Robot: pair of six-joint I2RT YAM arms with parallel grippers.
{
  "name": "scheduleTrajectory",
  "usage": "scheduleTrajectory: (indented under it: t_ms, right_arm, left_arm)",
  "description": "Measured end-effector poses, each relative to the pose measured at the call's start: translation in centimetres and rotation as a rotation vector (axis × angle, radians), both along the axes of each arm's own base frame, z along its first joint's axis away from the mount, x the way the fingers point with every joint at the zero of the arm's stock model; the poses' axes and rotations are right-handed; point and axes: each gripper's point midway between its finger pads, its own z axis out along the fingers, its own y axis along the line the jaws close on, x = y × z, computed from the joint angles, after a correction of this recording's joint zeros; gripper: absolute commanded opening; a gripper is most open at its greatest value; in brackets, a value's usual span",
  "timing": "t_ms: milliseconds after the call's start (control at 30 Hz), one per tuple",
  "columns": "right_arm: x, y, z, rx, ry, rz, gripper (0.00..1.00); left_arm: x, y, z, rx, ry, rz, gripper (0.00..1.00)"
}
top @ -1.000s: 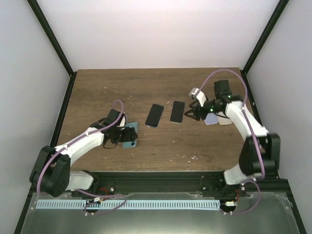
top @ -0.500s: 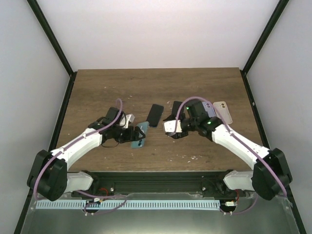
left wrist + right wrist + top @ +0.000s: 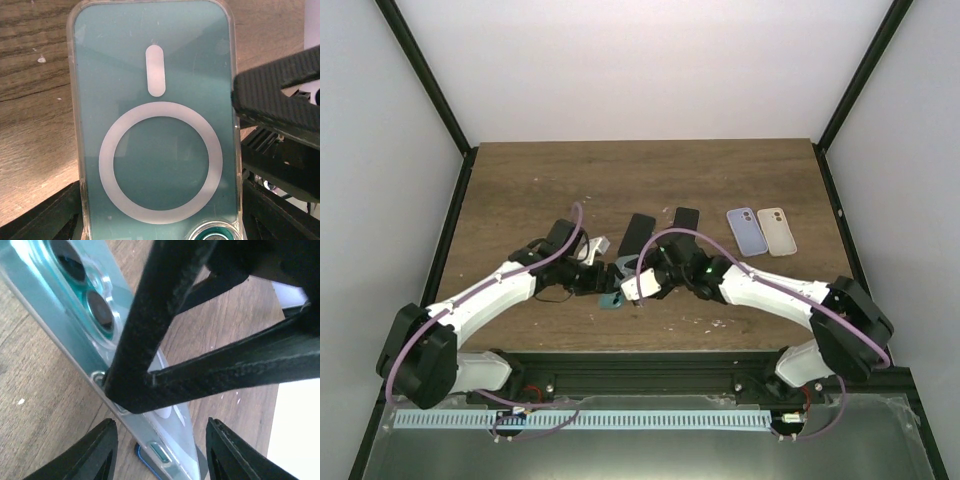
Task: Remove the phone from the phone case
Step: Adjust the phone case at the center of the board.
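A teal phone in a clear case (image 3: 613,296) with a white ring on its back fills the left wrist view (image 3: 155,150). My left gripper (image 3: 594,272) is shut on it across its width near the camera end (image 3: 162,222) and holds it tilted on edge well above the table. My right gripper (image 3: 632,285) is open, and its fingers (image 3: 97,452) straddle the far end of the cased phone (image 3: 75,310) without closing on it. One right finger (image 3: 280,85) shows at the phone's right side.
Two bare black phones (image 3: 638,235) (image 3: 683,228) lie just behind the grippers. Two empty cases, one lilac (image 3: 747,232) and one beige (image 3: 778,230), lie at the right on the wooden table (image 3: 540,180). The arm bases and a black rail run along the near edge.
My right arm swung from the cases at the right to the table's middle and reached the cased phone. My left gripper carried the phone rightward and tipped it up.
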Motion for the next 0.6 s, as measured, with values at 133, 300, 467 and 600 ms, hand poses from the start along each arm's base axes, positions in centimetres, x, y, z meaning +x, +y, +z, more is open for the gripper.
scheduleTrajectory:
  t_ms: [133,300,467,600]
  right_arm:
    - [0.3,-0.1,-0.8,-0.024,-0.063,0.006,0.32]
    - [0.5,-0.4,-1.6,-0.049,-0.122,0.022,0.15]
    - [0.7,-0.4,-1.6,-0.056,-0.149,0.026,0.01]
    - [0.9,-0.7,-1.7,-0.059,-0.124,-0.009,0.01]
  left_arm:
    - [-0.3,0.1,-0.1,0.003,0.012,-0.004,0.61]
    - [-0.6,0.2,-0.2,0.013,0.024,-0.010,0.73]
    - [-0.2,0.5,0.4,0.036,0.007,-0.012,0.93]
    - [1.0,0.4,2.3,0.060,-0.067,-0.023,1.00]
